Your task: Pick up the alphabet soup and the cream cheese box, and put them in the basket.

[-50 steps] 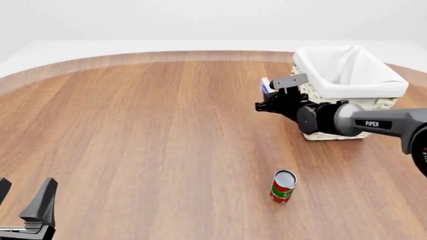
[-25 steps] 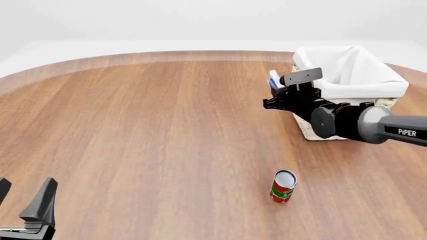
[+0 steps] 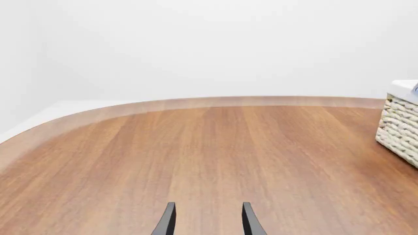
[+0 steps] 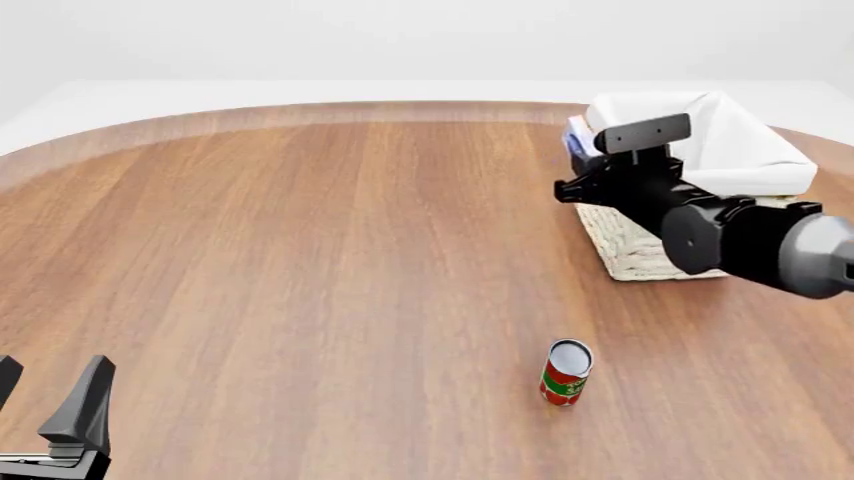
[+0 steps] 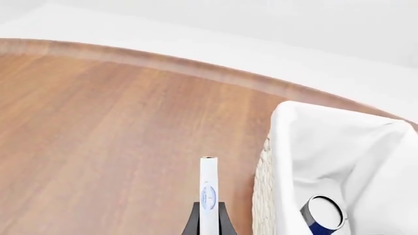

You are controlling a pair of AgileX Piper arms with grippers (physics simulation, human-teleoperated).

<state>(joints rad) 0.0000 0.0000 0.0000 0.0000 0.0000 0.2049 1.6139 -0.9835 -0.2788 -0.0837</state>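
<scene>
Blue-white cream cheese box (image 5: 208, 196) in right tool (image 5: 209, 218) (by basket (image 5: 326, 147) rim)

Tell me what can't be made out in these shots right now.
- Alphabet soup: in the right wrist view only its top shows inside the basket; the frame edge cuts off the label. The front view hides it behind the basket wall.
- Cream cheese box: seen edge-on in the right gripper; its faces are unreadable.
- Left gripper: only its fingertips show in the left wrist view.
- Red-and-green can: its label text is too small.
</scene>
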